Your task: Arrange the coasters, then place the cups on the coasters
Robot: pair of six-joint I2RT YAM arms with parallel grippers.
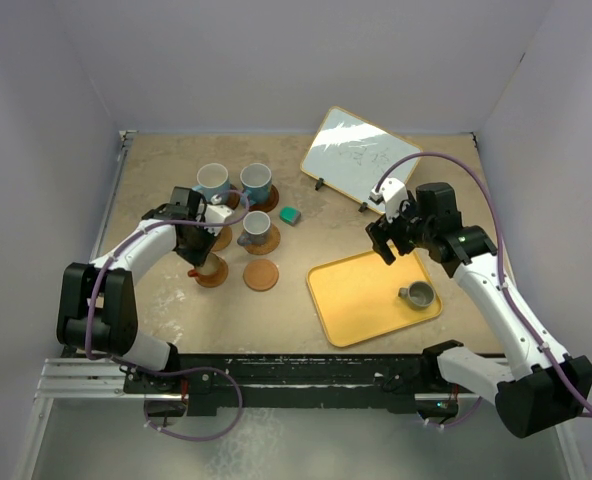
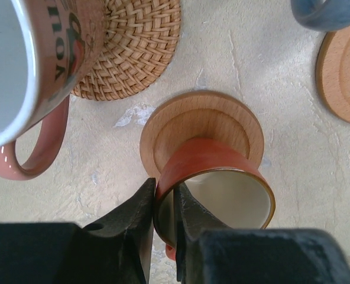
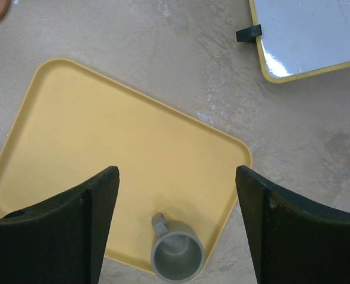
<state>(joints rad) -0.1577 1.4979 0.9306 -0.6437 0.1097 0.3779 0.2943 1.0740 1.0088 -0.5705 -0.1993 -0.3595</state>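
Observation:
My left gripper (image 2: 165, 188) is shut on the wall of an orange cup (image 2: 213, 171), one finger inside and one outside. This cup stands on a light wooden coaster (image 2: 201, 121), seen from above at the front left (image 1: 211, 272). A pink cup (image 2: 21, 71) sits on a woven coaster (image 2: 133, 47) just behind. Two light blue cups (image 1: 213, 181) (image 1: 256, 183) stand at the back, and a grey-blue cup (image 1: 257, 226) rests on its coaster. One coaster (image 1: 261, 274) is bare. My right gripper (image 3: 176, 173) hangs open above the yellow tray (image 3: 104, 130), behind and left of a grey cup (image 3: 176, 254).
A small teal block (image 1: 290, 215) lies right of the cup group. A whiteboard (image 1: 359, 155) on black feet stands at the back right. The tray (image 1: 356, 310) lies at the front right, with the grey cup (image 1: 417, 294) near its right edge.

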